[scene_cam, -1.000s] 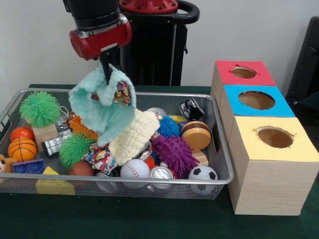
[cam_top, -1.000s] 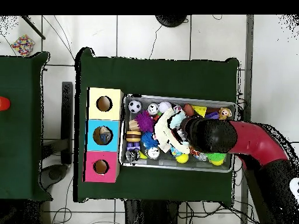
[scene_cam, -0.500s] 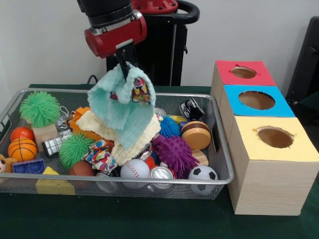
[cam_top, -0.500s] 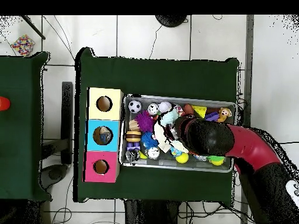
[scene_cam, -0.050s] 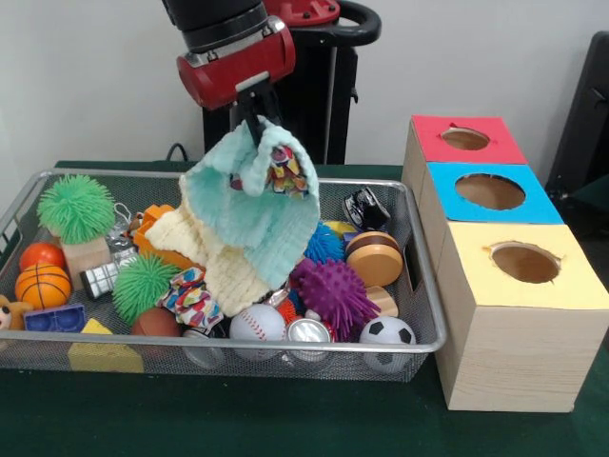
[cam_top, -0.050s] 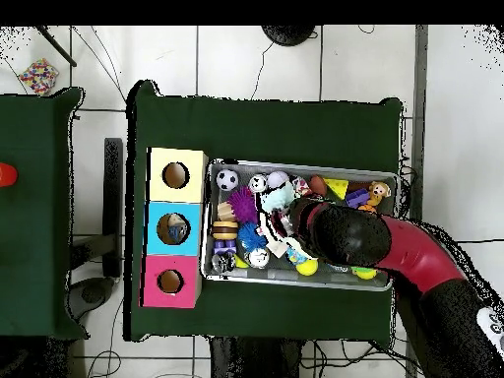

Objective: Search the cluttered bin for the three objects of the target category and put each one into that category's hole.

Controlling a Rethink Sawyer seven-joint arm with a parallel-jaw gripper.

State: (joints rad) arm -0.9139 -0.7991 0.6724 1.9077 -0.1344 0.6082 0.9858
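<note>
My gripper (scene_cam, -0.050s: 254, 128) hangs above the middle of the wire bin (scene_cam, -0.050s: 114, 173), shut on the top of a teal fluffy cloth (scene_cam, -0.050s: 249, 208). The cloth droops down into the bin, with a small multicoloured patterned piece (scene_cam, -0.050s: 284, 170) caught at its upper right. A cream knitted cloth (scene_cam, -0.050s: 211, 255) lies under and behind it. To the right stand the red box (scene_cam, -0.050s: 466, 139), blue box (scene_cam, -0.050s: 490, 191) and yellow box (scene_cam, -0.050s: 525, 263), each with a round hole on top. From above, the arm (cam_top, -0.050s: 345, 234) covers the bin's middle and the teal cloth (cam_top, -0.050s: 279, 195) shows beside it.
The bin holds green spiky balls (scene_cam, -0.050s: 76, 208), a purple spiky ball (scene_cam, -0.050s: 333, 290), a basketball (scene_cam, -0.050s: 43, 284), a baseball (scene_cam, -0.050s: 257, 322), a soccer ball (scene_cam, -0.050s: 387, 333), a wooden disc (scene_cam, -0.050s: 374, 259), a can (scene_cam, -0.050s: 307, 331) and a toy car (scene_cam, -0.050s: 364, 208).
The gripper has carried the teal cloth rightward, toward the boxes, and a little higher. The cream cloth has slipped leftward in the bin.
</note>
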